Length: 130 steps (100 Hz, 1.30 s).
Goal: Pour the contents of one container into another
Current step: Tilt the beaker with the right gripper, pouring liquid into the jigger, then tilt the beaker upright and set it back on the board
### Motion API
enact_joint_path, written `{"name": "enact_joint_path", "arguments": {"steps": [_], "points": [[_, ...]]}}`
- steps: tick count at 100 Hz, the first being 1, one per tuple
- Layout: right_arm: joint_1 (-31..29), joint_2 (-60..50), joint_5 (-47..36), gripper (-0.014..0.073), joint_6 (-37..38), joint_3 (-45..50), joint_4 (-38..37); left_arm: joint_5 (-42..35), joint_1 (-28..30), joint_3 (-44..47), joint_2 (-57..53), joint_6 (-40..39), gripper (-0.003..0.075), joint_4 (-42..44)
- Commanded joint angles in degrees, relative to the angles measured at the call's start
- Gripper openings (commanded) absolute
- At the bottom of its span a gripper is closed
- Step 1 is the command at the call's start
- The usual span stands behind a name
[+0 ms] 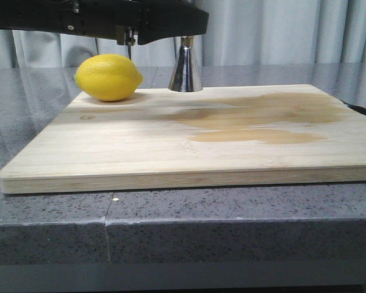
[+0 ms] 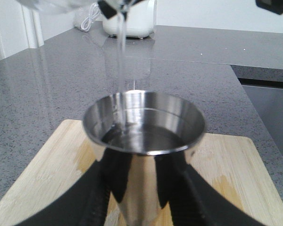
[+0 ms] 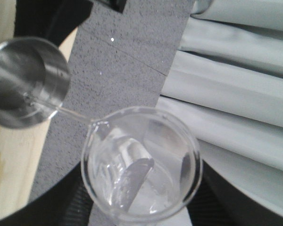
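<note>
The steel jigger is held upright above the wooden board; a black arm hides its top in the front view. In the left wrist view my left gripper is shut on the jigger's narrow waist, and clear liquid lies in its upper cup. My right gripper is shut on the clear glass beaker, which is tilted above and beside the jigger. A thin clear stream runs from the beaker's lip into the cup.
A yellow lemon lies on the board just left of the jigger. A darker wet patch spreads over the board's right half. A white appliance stands far back on the grey counter, and a sink recess lies beside the board.
</note>
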Motion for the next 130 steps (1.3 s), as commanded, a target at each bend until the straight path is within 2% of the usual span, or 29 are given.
{"name": "enact_joint_path", "arguments": {"steps": [1, 11, 37, 47, 58, 69, 83, 107, 130], "points": [[0.0, -2.4, -3.2, 0.0339, 3.0, -2.0, 0.8, 3.3, -0.1, -1.9, -3.4, -0.4, 0.0207, -4.4], [0.0, -2.4, -3.1, 0.0339, 11.0, -2.0, 1.2, 3.3, -0.1, -1.9, -3.4, -0.5, 0.0207, -4.4], [-2.5, -2.4, -2.0, 0.0339, 38.6, -2.0, 1.3, 3.3, -0.1, -1.9, -3.4, -0.5, 0.0207, -4.4], [-4.4, -2.5, -1.6, 0.0339, 44.2, -2.0, 3.8, 3.4, -0.1, -1.9, -3.4, -0.9, 0.0207, -4.4], [-8.1, -2.7, -0.1, 0.0339, 45.6, -2.0, 10.7, 3.4, -0.1, -1.9, -3.4, -1.6, 0.0207, -4.2], [-12.7, -2.9, 1.0, 0.0339, 45.9, -1.3, 22.3, 3.4, -0.1, -1.9, -3.4, -1.6, 0.0207, -4.1], [-18.1, -4.5, -2.4, 0.0339, 45.9, 3.5, 30.5, 3.4, -0.1, -1.9, -3.4, -1.6, 0.0207, -4.0], [-22.5, -9.0, -15.5, 0.0339, 45.9, 18.4, 34.6, 3.4, -0.1, -1.9, -3.4, -1.6, 0.0207, -3.7], [-25.0, -10.5, -30.4, 0.0339, 45.9, 32.1, 42.8, 3.4, -0.1, -1.9, -3.4, -1.6, 0.0207, -3.2]]}}
